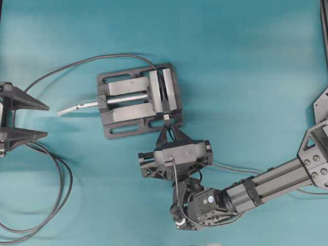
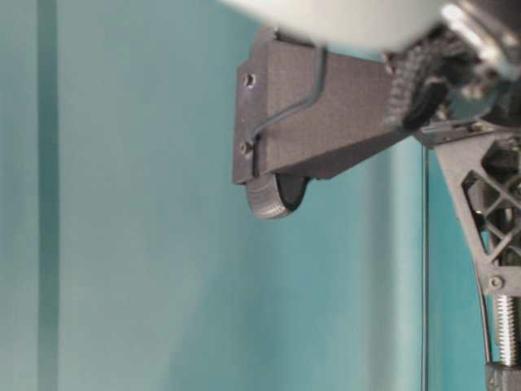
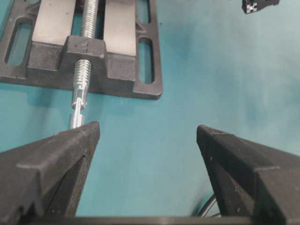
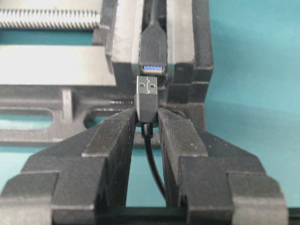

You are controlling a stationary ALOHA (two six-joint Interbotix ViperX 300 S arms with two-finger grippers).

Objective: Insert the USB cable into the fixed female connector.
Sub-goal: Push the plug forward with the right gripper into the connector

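My right gripper [image 4: 147, 115] is shut on the USB cable [image 4: 147, 96], gripping the black body of its plug, whose metal tip points at the fixed female connector [image 4: 153, 51]. That connector is clamped between the vise jaws, its blue-lined mouth facing the plug. The plug tip sits just short of the mouth, nearly in line. From overhead the right gripper [image 1: 168, 128] reaches the vise's near edge, where the connector [image 1: 167, 117] shows as a tiny dark piece. My left gripper [image 1: 41, 120] stands wide open at the table's left edge, holding nothing. In its wrist view the left gripper [image 3: 147, 131] spans bare table.
The grey metal vise [image 1: 137, 101] sits mid-table with its silver screw handle [image 1: 77, 107] sticking out left, close to my left fingers [image 3: 70, 154]. The connector's black cable [image 1: 56, 179] runs from the vise's far side and loops on the teal table at the lower left.
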